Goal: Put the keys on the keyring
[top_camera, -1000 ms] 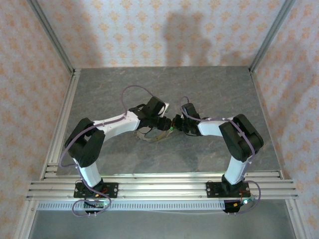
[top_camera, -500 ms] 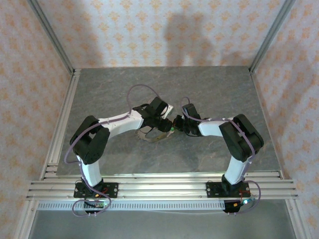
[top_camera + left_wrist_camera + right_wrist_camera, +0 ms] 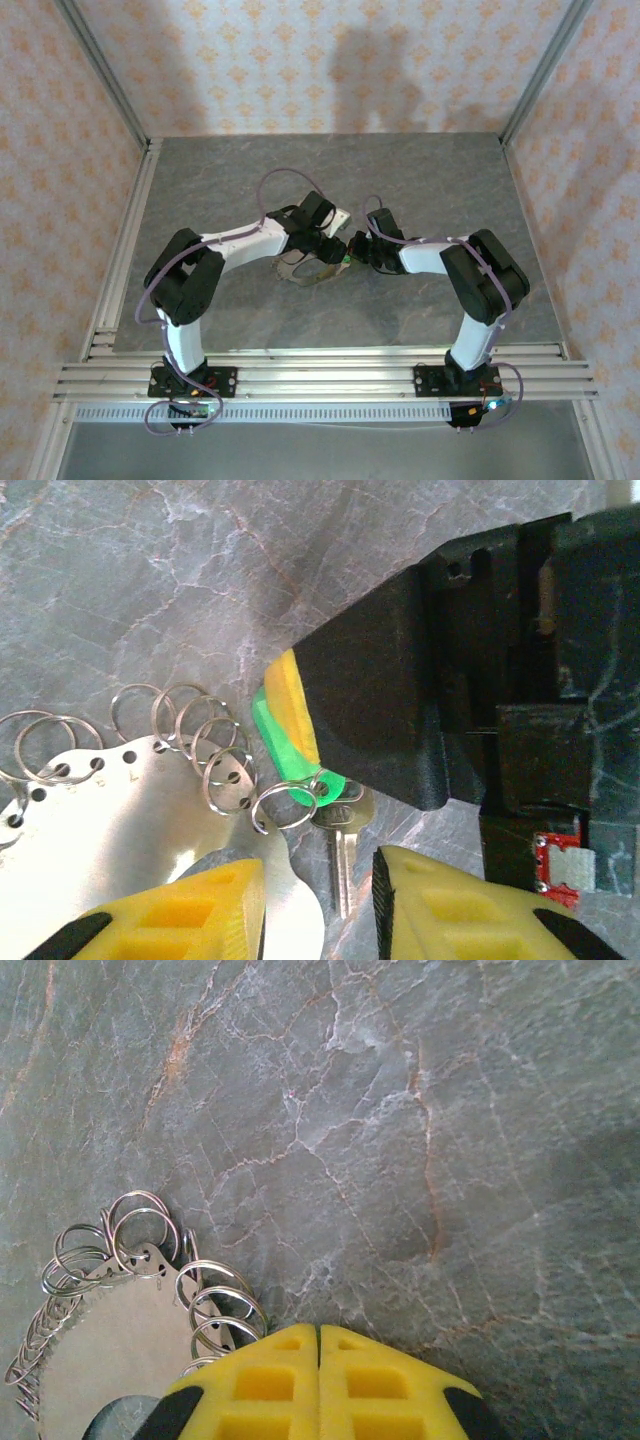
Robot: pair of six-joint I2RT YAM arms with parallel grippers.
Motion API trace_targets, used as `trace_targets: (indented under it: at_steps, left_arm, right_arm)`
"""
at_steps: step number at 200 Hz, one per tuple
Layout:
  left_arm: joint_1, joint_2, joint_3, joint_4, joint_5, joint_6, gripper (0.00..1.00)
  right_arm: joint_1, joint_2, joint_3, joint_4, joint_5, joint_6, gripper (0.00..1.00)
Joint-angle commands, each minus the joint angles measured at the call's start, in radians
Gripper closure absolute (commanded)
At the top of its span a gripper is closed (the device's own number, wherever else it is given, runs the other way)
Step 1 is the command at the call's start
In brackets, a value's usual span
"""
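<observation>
The keyring (image 3: 303,272) lies on the table between the arms; up close it is a flat metal plate (image 3: 120,810) with several small split rings (image 3: 228,770) through holes along its rim. The key has a green head (image 3: 292,763) and a silvery blade (image 3: 341,865). One split ring (image 3: 285,805) sits at the hole of the green head. My right gripper (image 3: 288,715) is shut on the green head, its pads pressed together (image 3: 318,1345). My left gripper (image 3: 318,890) is open, its fingers either side of the blade and the plate's edge. Both grippers meet (image 3: 340,250) over the keyring.
The grey marbled table (image 3: 430,190) has free room all round the keyring. Patterned walls and aluminium rails (image 3: 125,250) fence it in. More split rings (image 3: 215,1305) fringe the plate just left of my right fingers.
The left arm has swung its elbow rightward and brought its gripper slightly closer to the right gripper. The right arm and the keyring have stayed in place.
</observation>
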Motion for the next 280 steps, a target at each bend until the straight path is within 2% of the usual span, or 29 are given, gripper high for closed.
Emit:
trace_targets:
  at_steps: [1,27,47,127,181,244,280]
  left_arm:
    - [-0.015,0.014,-0.088,0.191,0.071,-0.059,0.65]
    - [0.019,-0.045,-0.183,0.33,0.066,-0.146,0.62]
    - [0.035,-0.078,-0.226,0.375,0.054,-0.166,0.59]
    - [0.037,-0.014,-0.134,0.23,0.125,-0.04,0.6]
    - [0.037,0.035,-0.108,0.243,0.133,-0.03,0.62]
    - [0.062,-0.033,-0.208,0.42,0.113,-0.137,0.62]
    - [0.077,-0.144,-0.281,0.513,0.037,-0.222,0.61]
  right_arm:
    - [0.008,-0.014,-0.022,-0.072,0.051,0.003,1.0]
    - [0.008,-0.016,-0.022,-0.073,0.052,0.003,1.0]
    - [0.008,-0.017,-0.022,-0.073,0.054,0.003,1.0]
    - [0.007,-0.016,-0.012,-0.082,0.058,0.008,1.0]
    - [-0.004,-0.04,-0.015,-0.08,0.049,0.032,1.0]
    - [-0.03,-0.181,0.012,-0.151,0.058,0.019,1.0]
    - [-0.037,-0.268,0.066,-0.208,0.045,-0.052,1.0]
